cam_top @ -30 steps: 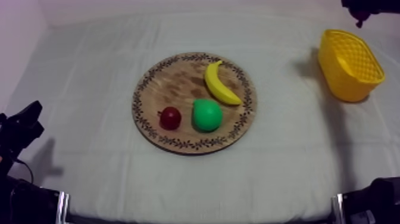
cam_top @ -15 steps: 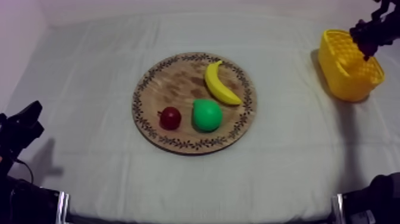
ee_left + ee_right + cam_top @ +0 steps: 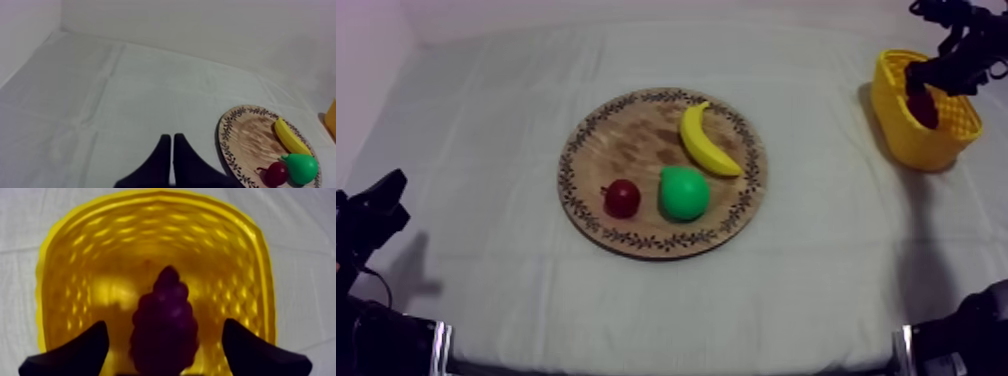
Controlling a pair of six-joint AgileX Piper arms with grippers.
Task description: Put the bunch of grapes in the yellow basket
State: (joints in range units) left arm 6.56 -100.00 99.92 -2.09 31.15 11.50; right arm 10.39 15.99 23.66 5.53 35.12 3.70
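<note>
While my left hand [image 3: 171, 137] lies closed, my right hand [image 3: 165, 325] hangs with fingers apart, either side of the bunch of grapes [image 3: 167, 300] in the yellow basket [image 3: 250, 263].

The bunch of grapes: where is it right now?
In the top view the bunch of grapes is inside the yellow basket at the right of the table, between the open fingers of the right end effector.

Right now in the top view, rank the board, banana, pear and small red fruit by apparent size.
wooden board
banana and pear: too close to rank, banana longer, pear rounder
small red fruit
</note>
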